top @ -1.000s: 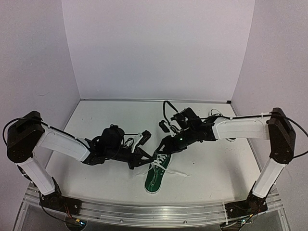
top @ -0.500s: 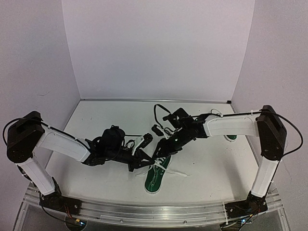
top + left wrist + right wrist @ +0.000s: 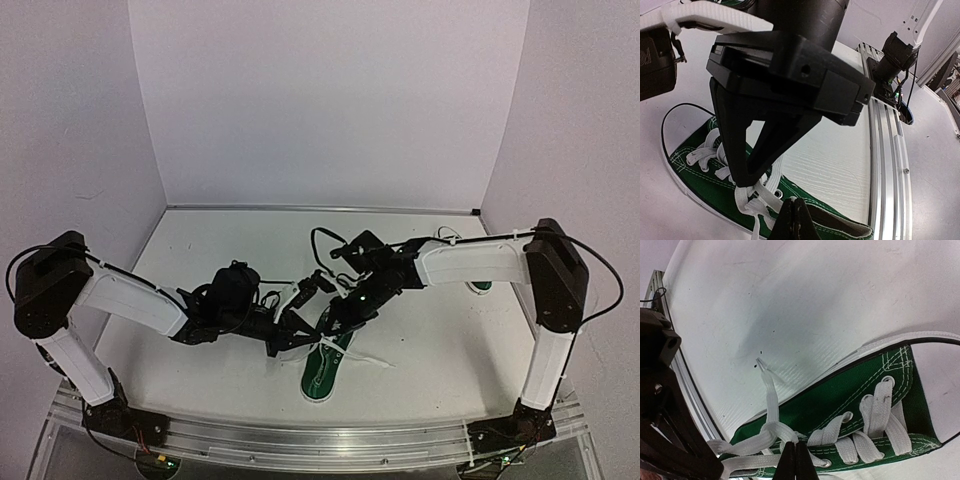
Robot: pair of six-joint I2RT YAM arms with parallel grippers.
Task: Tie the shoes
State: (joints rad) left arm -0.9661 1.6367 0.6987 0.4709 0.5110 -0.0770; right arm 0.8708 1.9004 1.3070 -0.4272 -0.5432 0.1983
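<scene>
Right tool closed since earlier, tips at shoe laces.

The near sneaker is a dark green canvas low-top with a white sole edge. It stands upright on its sole near the table's front middle, heel opening toward the near edge. Its white laces are loose, and one free end lies out on the table. The second sneaker lies far right, mostly hidden.
</scene>
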